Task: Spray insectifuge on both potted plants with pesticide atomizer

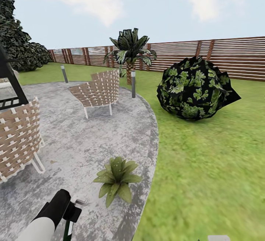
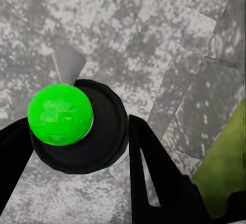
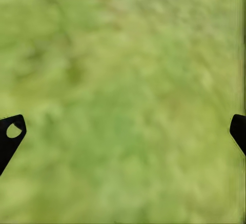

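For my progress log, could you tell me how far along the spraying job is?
Done: the left gripper holds the atomizer. In hand: it is carried over the patio near one plant. Left: spraying; no spray is visible, and I see just one plant on the patio.

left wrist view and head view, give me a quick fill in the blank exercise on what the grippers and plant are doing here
1. The left gripper is shut on the ____.
2. The potted plant stands on the paved ____.
3. The right gripper hangs open above the ____.
4. The round dark bush sits on the lawn in front of the wooden ____.

Missing words: pesticide atomizer; patio; grass; fence
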{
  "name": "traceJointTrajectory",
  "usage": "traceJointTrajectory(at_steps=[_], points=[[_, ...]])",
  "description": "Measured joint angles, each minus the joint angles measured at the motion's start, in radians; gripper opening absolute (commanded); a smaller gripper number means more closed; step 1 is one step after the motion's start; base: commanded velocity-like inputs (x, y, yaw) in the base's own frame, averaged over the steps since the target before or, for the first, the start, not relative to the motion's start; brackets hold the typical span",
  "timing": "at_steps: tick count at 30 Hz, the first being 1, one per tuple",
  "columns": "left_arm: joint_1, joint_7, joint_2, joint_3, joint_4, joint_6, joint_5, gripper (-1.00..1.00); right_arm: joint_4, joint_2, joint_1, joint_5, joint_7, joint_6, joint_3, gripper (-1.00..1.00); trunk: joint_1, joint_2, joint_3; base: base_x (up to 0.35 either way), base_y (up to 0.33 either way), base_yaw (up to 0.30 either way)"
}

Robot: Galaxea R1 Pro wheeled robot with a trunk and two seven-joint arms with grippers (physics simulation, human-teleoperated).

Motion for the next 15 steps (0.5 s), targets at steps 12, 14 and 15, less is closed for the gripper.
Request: traceJointTrajectory(at_steps=[12, 14, 15], points=[[0.0, -0.005, 0.002, 0.001, 0.001, 0.002, 0.002, -1.0, 0.001, 0.001, 0.0, 0.0, 0.0, 0.0, 0.0, 1.0, 0.0, 0.0, 0.0, 0.094, -0.196, 0.119], [-0.002, -0.01, 0.001, -0.001, 0.006, 0.002, 0.002, -1.0, 0.0, 0.001, 0.0, 0.0, 0.0, 0.0, -0.001, 1.0, 0.0, 0.0, 0.0, 0.065, -0.008, 0.041], [-0.007, -0.017, 0.002, -0.003, 0.008, 0.006, 0.003, -1.0, 0.0, 0.0, 0.0, 0.0, 0.0, 0.0, -0.001, 1.0, 0.0, 0.0, 0.0, 0.021, -0.002, 0.013]])
